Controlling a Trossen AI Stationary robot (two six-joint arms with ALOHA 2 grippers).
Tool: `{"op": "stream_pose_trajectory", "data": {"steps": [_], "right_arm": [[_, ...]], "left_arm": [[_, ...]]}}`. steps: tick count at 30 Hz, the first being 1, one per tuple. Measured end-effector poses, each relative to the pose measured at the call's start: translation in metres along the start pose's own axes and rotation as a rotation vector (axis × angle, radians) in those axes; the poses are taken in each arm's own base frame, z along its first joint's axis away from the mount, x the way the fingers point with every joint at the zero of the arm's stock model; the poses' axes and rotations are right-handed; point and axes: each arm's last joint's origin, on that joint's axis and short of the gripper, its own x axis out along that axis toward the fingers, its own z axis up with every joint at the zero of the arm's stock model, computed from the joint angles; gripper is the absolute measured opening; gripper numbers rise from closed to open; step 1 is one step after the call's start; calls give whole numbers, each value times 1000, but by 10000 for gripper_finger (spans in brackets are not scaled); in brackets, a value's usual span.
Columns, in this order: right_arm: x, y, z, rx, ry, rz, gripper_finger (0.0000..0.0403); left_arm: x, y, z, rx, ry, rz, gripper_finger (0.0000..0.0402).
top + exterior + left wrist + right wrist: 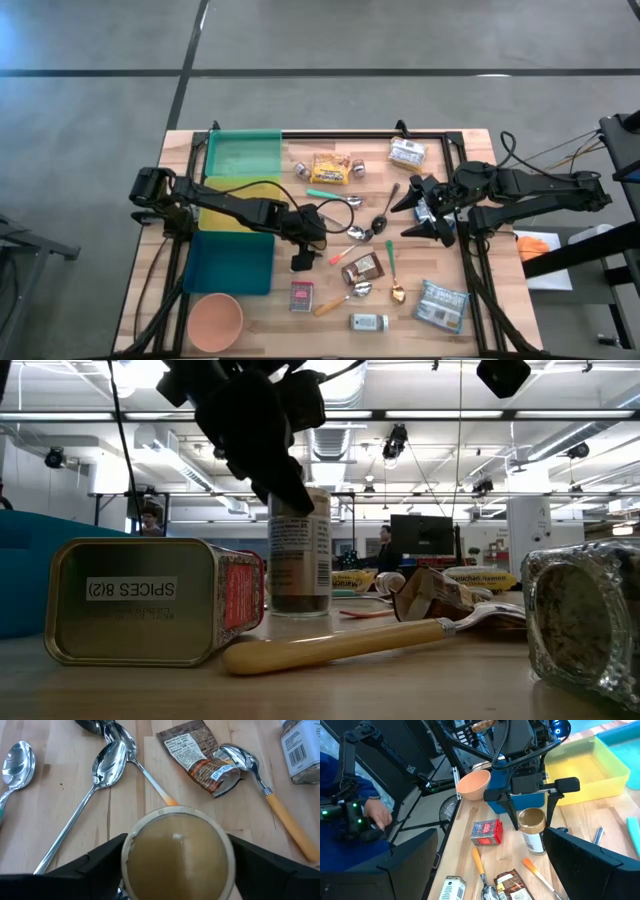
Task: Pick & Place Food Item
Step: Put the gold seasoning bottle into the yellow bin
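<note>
A spice jar with a gold lid [177, 852] stands upright on its base on the wooden table [260, 320], near the middle; the low view shows its labelled side [300, 565]. My left gripper [532, 810] slants down over it, open, one finger on each side of the jar's top. My right gripper [412, 217] hangs open above the table's right part, with nothing between its fingers. My left gripper's fingers [102, 857] stand at two opposite sides of the jar's lid [135, 837], coming from above and from the table's left. I cannot tell whether they touch it. The jar stands upright on the table.
A red spice tin [301, 295] lies just nearside of the jar, with a brown packet [362, 267] and several spoons [107, 762] to its right. Yellow [243, 155] and blue [235, 262] bins and a pink bowl [215, 320] lie at the left. Snack bags sit at the far and right sides.
</note>
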Motion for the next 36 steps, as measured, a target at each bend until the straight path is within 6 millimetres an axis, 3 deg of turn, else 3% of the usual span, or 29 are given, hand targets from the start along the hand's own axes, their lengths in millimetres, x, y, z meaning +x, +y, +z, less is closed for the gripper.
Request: {"op": "stream_pose_trajectory", "data": {"steps": [3, 16, 20, 26, 32, 36], "right_arm": [[0, 0, 0, 0, 0, 0, 359], [0, 0, 0, 0, 1, 0, 359], [0, 0, 0, -1, 2, -1, 359], [0, 0, -1, -3, 6, -3, 359], [0, -1, -1, -30, 9, -7, 359], [0, -1, -1, -42, 11, -8, 359]], "left_arm": [[0, 0, 0, 2, 1, 0, 278], [-8, 0, 6, -58, 1, -1, 278], [-26, 5, 20, -103, -20, 7, 278], [-54, 21, 21, -213, 2, 74, 278], [-85, 36, 2, -310, 68, 147, 278], [-111, 41, -13, -386, 19, 197, 278]]}}
